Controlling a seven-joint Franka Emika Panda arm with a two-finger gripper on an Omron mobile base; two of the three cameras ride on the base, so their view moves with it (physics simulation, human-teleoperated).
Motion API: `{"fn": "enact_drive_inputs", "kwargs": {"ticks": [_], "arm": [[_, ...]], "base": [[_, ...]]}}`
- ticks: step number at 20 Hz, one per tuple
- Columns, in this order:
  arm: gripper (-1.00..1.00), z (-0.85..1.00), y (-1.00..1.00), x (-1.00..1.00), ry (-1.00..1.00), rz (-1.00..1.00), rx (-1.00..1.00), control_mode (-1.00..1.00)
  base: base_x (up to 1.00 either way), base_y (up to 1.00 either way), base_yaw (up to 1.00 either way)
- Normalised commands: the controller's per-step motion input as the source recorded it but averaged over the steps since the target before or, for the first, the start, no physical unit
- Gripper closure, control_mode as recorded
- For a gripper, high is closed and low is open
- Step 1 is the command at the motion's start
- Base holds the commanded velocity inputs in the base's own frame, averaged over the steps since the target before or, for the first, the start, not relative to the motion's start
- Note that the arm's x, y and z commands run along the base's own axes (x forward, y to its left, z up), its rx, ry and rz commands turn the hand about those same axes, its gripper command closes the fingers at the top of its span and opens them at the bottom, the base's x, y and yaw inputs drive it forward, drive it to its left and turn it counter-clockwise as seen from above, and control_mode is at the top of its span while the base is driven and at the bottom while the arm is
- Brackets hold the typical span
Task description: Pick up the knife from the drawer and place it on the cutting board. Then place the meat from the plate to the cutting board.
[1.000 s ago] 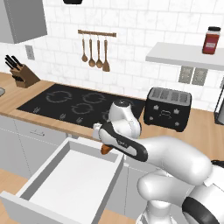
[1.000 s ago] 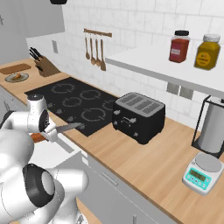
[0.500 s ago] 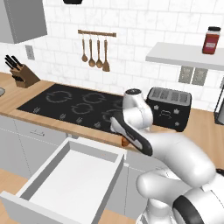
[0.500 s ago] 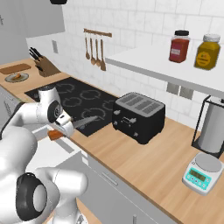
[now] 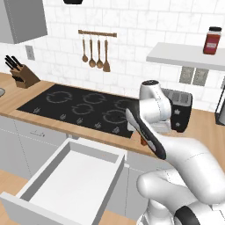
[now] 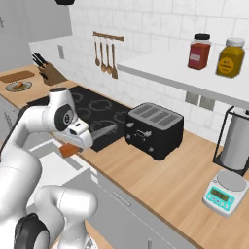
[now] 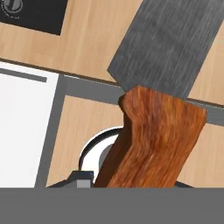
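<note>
Gripping the knife [image 6: 87, 138] by its orange-red handle, the gripper [image 6: 69, 149] sits left of centre in the right base view, jaws closed on the handle, blade pointing right toward the toaster [image 6: 154, 128] over the hob's edge. The arm bends up from the lower left, wrist turned sideways. In the left base view, the drawer [image 5: 74, 184] stands open at lower left. Far upper left in the right base view lie the cutting board [image 6: 17, 76] and the plate [image 6: 18, 86].

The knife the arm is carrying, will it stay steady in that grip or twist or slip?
The knife looks stiff, so it shouldn't flex. Held by its wooden handle with the wide blade sticking out, it may pivot a little. The grained handle probably grips well.
</note>
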Motion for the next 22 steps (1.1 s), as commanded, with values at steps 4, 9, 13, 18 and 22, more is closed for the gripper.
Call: {"fn": "enact_drive_inputs", "kwargs": {"ticks": [4,9,13,18,22], "arm": [[1.0,-0.53,-0.04,-0.06,0.05,0.18,-0.14,-1.0],[1.0,-0.1,-0.02,0.0,-0.01,0.12,0.0,1.0],[1.0,0.0,0.0,0.0,0.0,0.0,0.0,1.0],[1.0,0.0,0.0,0.0,0.0,0.0,0.0,1.0],[1.0,0.0,0.0,0.0,0.0,0.0,0.0,1.0]], "base": [[0.0,0.0,0.0],[-0.19,-0.18,0.24],[-0.86,-0.62,0.34],[-1.0,-0.22,0.22],[-0.71,0.74,0.22]]}}
